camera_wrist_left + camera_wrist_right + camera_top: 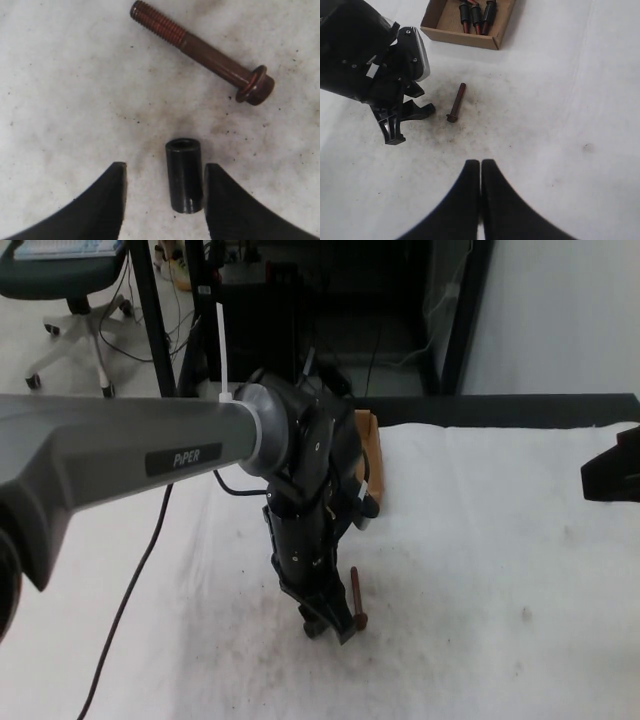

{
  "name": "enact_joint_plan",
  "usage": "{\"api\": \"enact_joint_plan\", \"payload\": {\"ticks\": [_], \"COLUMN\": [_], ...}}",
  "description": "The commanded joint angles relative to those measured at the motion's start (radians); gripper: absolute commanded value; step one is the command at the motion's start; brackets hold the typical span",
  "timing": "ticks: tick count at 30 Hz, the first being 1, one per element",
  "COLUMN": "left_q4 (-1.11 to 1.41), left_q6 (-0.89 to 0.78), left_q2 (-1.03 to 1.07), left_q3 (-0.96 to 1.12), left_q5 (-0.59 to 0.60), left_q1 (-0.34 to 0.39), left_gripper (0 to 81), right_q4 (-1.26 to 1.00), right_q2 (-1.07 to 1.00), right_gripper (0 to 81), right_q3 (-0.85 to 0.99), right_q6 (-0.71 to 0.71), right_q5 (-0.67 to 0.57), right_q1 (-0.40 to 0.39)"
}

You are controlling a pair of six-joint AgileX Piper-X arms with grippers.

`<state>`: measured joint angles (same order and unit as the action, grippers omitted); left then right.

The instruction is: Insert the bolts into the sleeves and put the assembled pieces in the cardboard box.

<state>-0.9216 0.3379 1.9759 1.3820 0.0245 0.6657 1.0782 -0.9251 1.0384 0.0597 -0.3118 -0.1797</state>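
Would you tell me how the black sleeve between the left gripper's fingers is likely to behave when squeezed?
The sleeve looks rigid, so it should not deform. Its smooth round wall may slip or roll, since it sits off-centre, close to one finger.

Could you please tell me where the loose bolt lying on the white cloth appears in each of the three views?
High view: lower middle, the bolt lies on the cloth beside the left tool.
Left wrist view: the bolt lies beyond the sleeve inside the open left tool.
Right wrist view: the bolt lies beside the left tool, short of the cardboard box.
Shared landmark: the left tool.
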Motion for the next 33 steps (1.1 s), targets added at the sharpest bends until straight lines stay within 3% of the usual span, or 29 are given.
{"api": "enact_joint_plan", "payload": {"ticks": [1, 15, 17, 19, 21, 22, 33], "left_q4": [0.014, 0.018, 0.018, 0.012, 0.007, 0.006, -0.002], "left_q6": [-0.009, -0.057, -0.057, -0.054, -0.054, -0.049, -0.089], "left_q2": [0.006, 0.028, 0.028, 0.028, 0.028, 0.028, -0.082], "left_q3": [0.003, 0.002, 0.002, 0.002, 0.002, 0.002, 0.029], "left_q5": [-0.004, 0.043, 0.043, 0.043, 0.043, 0.043, -0.014], "left_q1": [0.003, 0.003, 0.003, 0.003, 0.003, 0.003, 0.003], "left_gripper": [45.1, 45.1, 39.5, 25.7, 5.3, 0.1, 0.3], "right_q4": [0.003, -0.002, -0.005, -0.009, -0.012, -0.012, -0.138], "right_q2": [0.007, 0.007, 0.007, 0.007, 0.007, 0.007, -0.017], "right_gripper": [0.8, 0.8, 0.8, 0.8, 0.8, 0.8, 0.8], "right_q3": [0.002, -0.006, -0.022, -0.051, -0.080, -0.093, -0.106], "right_q6": [-0.009, -0.012, -0.012, -0.012, -0.012, -0.006, 0.115], "right_q5": [-0.010, -0.009, -0.009, -0.009, -0.009, -0.009, -0.086], "right_q1": [0.003, 0.003, 0.003, 0.003, 0.003, 0.003, 0.003]}}
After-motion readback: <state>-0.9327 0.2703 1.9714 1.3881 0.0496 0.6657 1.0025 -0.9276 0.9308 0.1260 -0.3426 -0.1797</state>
